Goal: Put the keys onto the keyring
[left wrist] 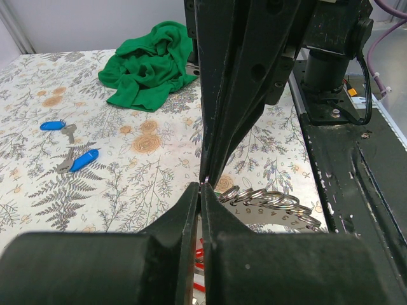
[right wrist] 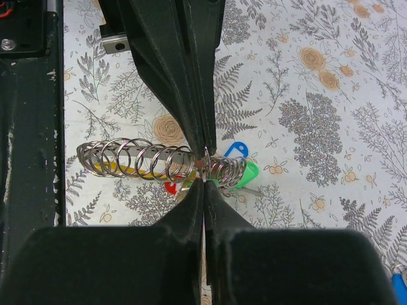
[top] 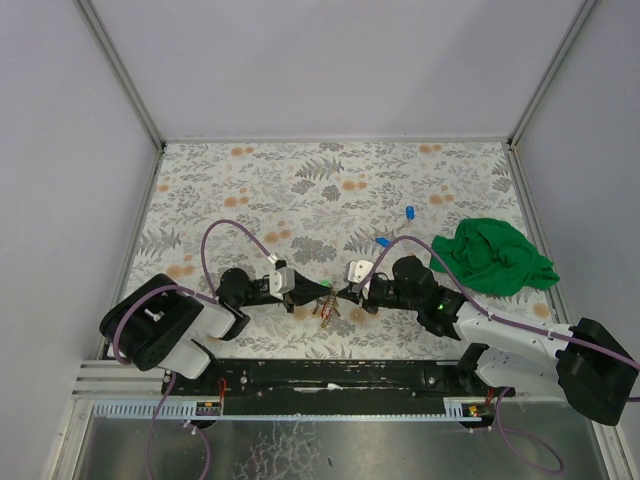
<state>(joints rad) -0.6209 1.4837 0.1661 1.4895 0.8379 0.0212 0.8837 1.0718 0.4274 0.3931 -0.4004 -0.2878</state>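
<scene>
The keyring (right wrist: 137, 159) is a numbered metal bar carrying a row of silver split rings; it also shows in the left wrist view (left wrist: 270, 201). Keys with green (right wrist: 252, 171), blue (right wrist: 235, 150), red (right wrist: 170, 187) and yellow (right wrist: 113, 169) tags hang on it. In the top view the bunch (top: 327, 308) sits between both arms. My left gripper (left wrist: 202, 185) and right gripper (right wrist: 205, 180) meet tip to tip, both shut on one ring. They also show in the top view: left (top: 316, 291), right (top: 341, 293). Two loose blue-tagged keys (left wrist: 52, 126) (left wrist: 82, 160) lie apart on the table.
A crumpled green cloth (top: 492, 255) lies at the right of the floral table cover, also in the left wrist view (left wrist: 149, 63). The loose blue keys show in the top view (top: 410, 212) (top: 382, 242). The black base rail (top: 330, 375) runs along the near edge.
</scene>
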